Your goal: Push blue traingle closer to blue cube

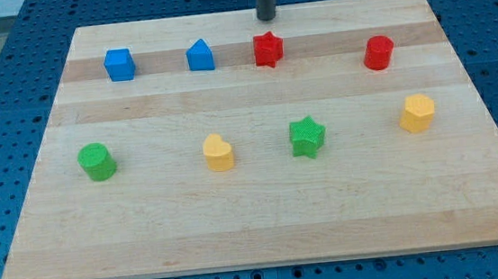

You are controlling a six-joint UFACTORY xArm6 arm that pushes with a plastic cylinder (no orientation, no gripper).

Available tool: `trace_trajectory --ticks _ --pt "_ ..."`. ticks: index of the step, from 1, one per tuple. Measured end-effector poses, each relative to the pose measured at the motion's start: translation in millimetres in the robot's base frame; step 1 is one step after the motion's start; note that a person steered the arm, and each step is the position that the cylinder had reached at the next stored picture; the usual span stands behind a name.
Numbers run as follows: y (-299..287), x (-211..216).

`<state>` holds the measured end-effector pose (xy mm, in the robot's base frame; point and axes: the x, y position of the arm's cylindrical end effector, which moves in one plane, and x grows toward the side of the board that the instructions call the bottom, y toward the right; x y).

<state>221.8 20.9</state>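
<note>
my tip (266, 17) sits at the wooden worktop's (256, 220) top edge, above the red star block (267, 49); blue triangle block (199, 55) lies near blue cube block (120, 65); no pincer shows

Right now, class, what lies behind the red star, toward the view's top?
Behind the red star stands my tip, apart from it, on the wooden board. The rod hides a small strip of board behind it.
</note>
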Motion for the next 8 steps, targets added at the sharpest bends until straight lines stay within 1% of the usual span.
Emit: trace_trajectory --ticks 1,2,3,4,5,7,8 --pt "-0.4 29.3" --pt "-15.3 51.9" --pt "-50.6 61.2" --pt "-99.0 61.2" --pt "-135.3 64.4" --pt "-100.1 93.2" --pt "-127.7 110.6"
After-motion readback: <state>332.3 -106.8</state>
